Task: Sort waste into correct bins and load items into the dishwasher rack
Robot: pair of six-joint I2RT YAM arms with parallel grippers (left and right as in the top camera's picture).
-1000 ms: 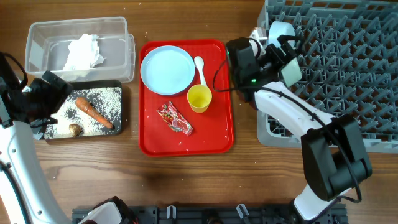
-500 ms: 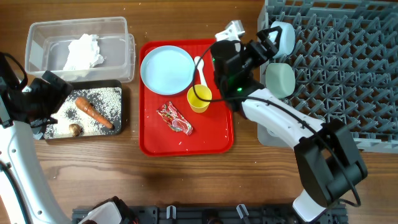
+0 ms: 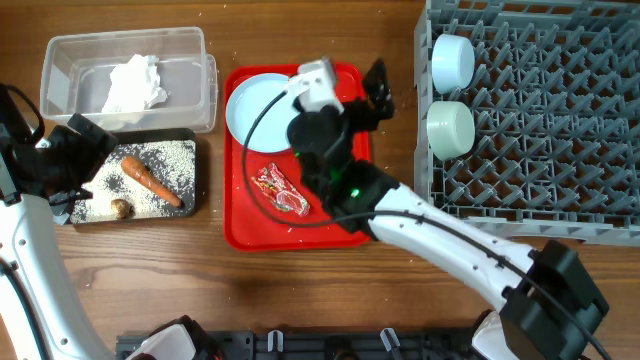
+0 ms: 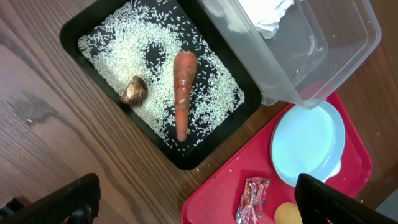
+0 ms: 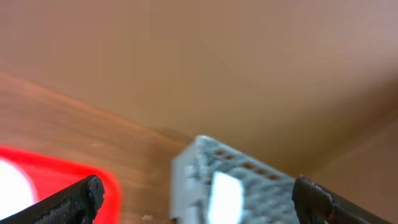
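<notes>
Left tool [image 4: 196,199] agape — carrot [image 4: 182,93] tip nearest

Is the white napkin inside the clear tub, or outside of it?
Inside. The overhead view shows the crumpled napkin lying within the walls of the clear tub.

You can read no text, label, brand or number here; the print on the red-and-white wrapper [image 3: 281,190] on the red tray [image 3: 240,228] is too small.
</notes>
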